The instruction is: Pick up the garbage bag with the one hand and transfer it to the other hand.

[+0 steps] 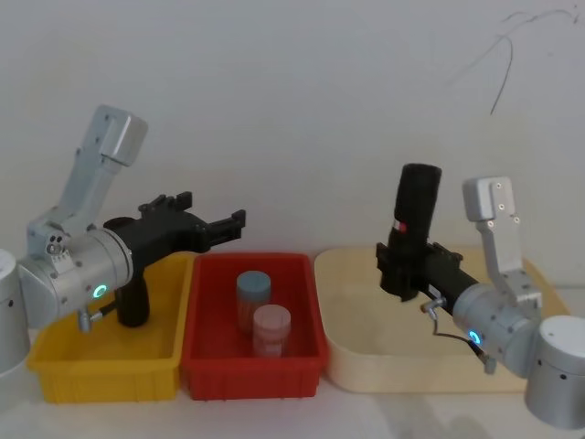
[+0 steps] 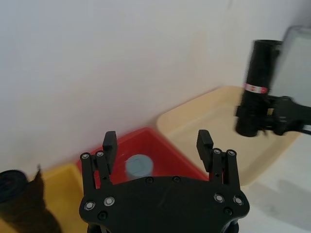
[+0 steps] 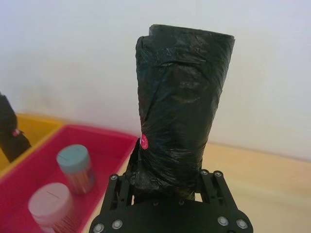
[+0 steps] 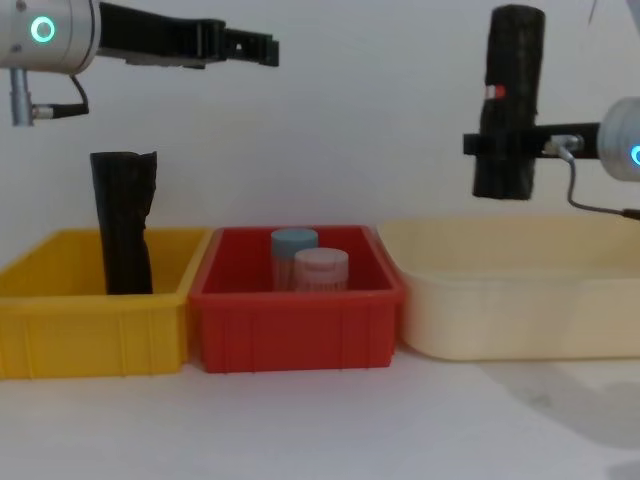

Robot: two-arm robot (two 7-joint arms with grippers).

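Bright, even light casts soft shadows on the table (image 4: 300, 430).

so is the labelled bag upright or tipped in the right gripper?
Upright. The garbage bag stands vertical in the air over the cream tray, the right gripper shut on its lower part.

A plain white wall (image 1: 274, 82) stands far behind, a thin dark line (image 1: 504, 80) at its upper right; the white table (image 4: 300, 420) carries a soft shadow (image 4: 590, 415) near right
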